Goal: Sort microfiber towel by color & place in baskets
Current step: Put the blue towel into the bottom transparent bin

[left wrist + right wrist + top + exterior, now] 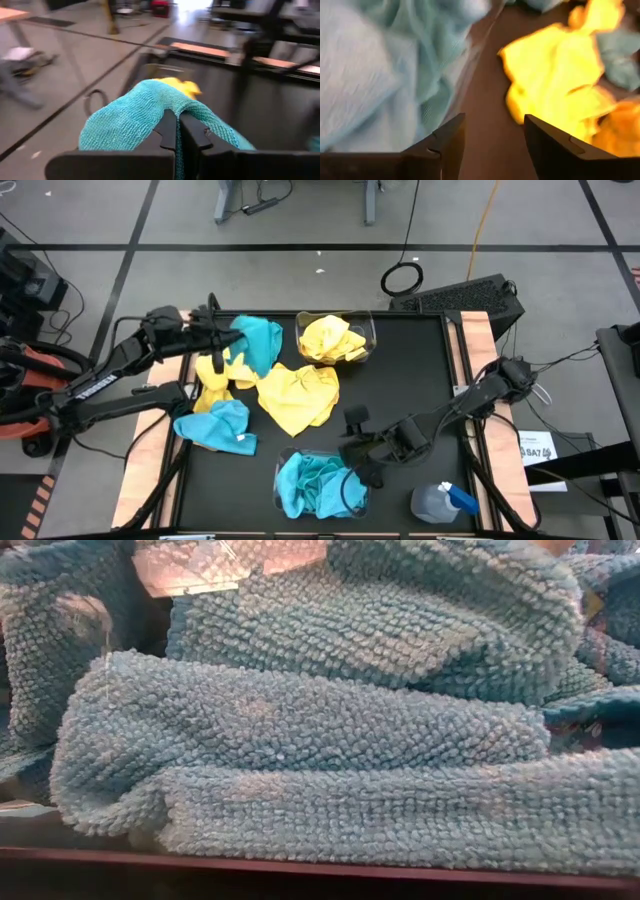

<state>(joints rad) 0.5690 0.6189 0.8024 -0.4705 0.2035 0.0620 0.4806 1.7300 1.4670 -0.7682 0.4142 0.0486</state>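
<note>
Black table [400, 380] with wood side rails, grey floor with tape lines behind it

Left claw [222, 338] is at the far-left corner of the mat, jaws shut on a turquoise towel [258, 343] that bunches around and over them; left wrist view shows the same cloth [135, 117] draped over the closed fingers [192, 135]. Looks lifted, though I can't tell whether the trailing end is off the mat

Right claw [362, 448] sits low in the near middle, jaws open and empty, just beside the near basket [285, 465] that already holds turquoise towels [315, 485]. Right wrist view shows the fingers [547, 140] apart over bare mat

Far basket [368, 330] holds a yellow towel [332, 340]. Loose on the mat: a big yellow towel [298, 395] mid-table, a smaller yellow one [212, 385] and another turquoise one [215, 425] on the left. Spray bottle [440, 502] near-right corner, ignore it

Step in hand, my read: carry the gripped turquoise towel to the near basket. To do it well:
- lift until the hanging end clears the yellow pile, else it drags yellow along
- path crosses the big yellow towel, so go high or swing round the left side
- right claw is parked next to the target, move it back first or the arms crowd each other
- release low over the basket's middle so the cloth doesn't hang over the rim

Low view is filled by turquoise cloth, no use here
</note>
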